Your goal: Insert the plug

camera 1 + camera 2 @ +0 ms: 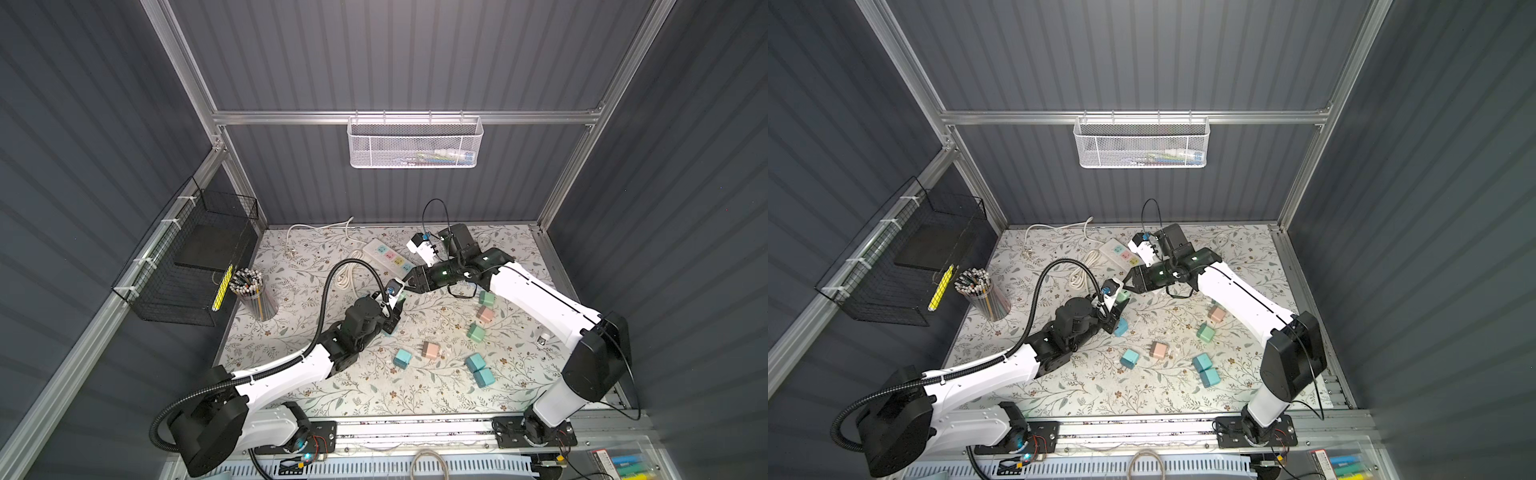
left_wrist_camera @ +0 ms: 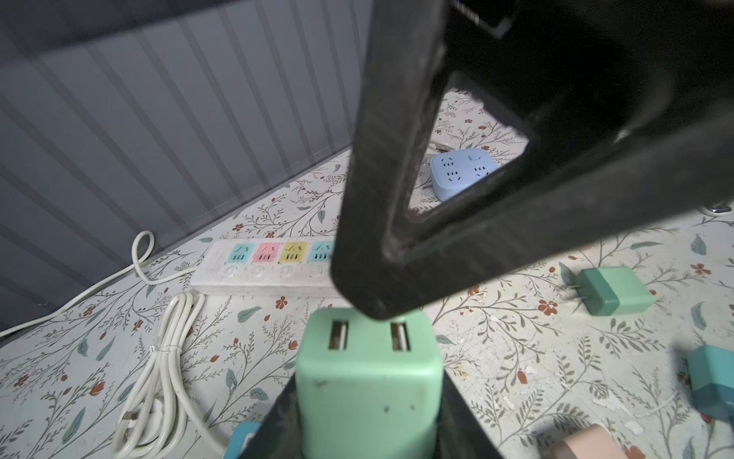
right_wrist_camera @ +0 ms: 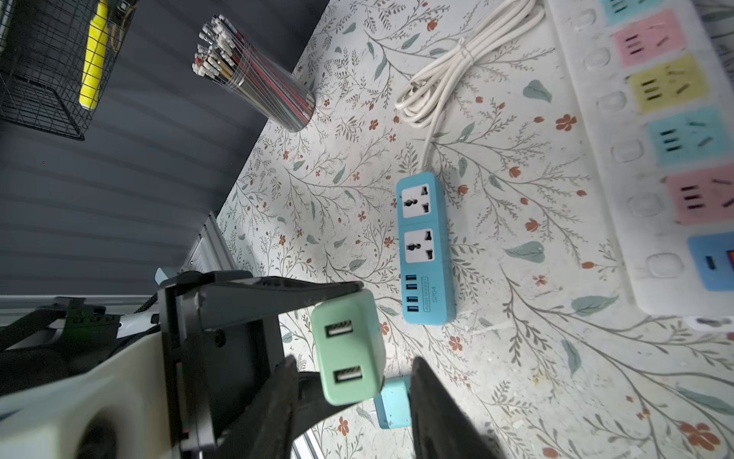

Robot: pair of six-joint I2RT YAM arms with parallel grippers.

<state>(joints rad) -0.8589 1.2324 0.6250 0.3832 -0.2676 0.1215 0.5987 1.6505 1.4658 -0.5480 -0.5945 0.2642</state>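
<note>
Showing two USB ports on its outward face, the mint-green charger plug [image 2: 369, 381] sits clamped in the left pincer [image 1: 395, 306] above the floral table [image 1: 415, 399], near the white power strip [image 1: 388, 254]. Dark specks mark its rounded side; its prongs are hidden. The right wrist view best shows the right pincer [image 3: 353, 361] standing wide, a finger on either side of the plug, a clear gap at one side, and a blue two-socket strip [image 3: 425, 246] beyond. Only the left wrist view shows a pale-blue socket cube [image 2: 462, 175].
</note>
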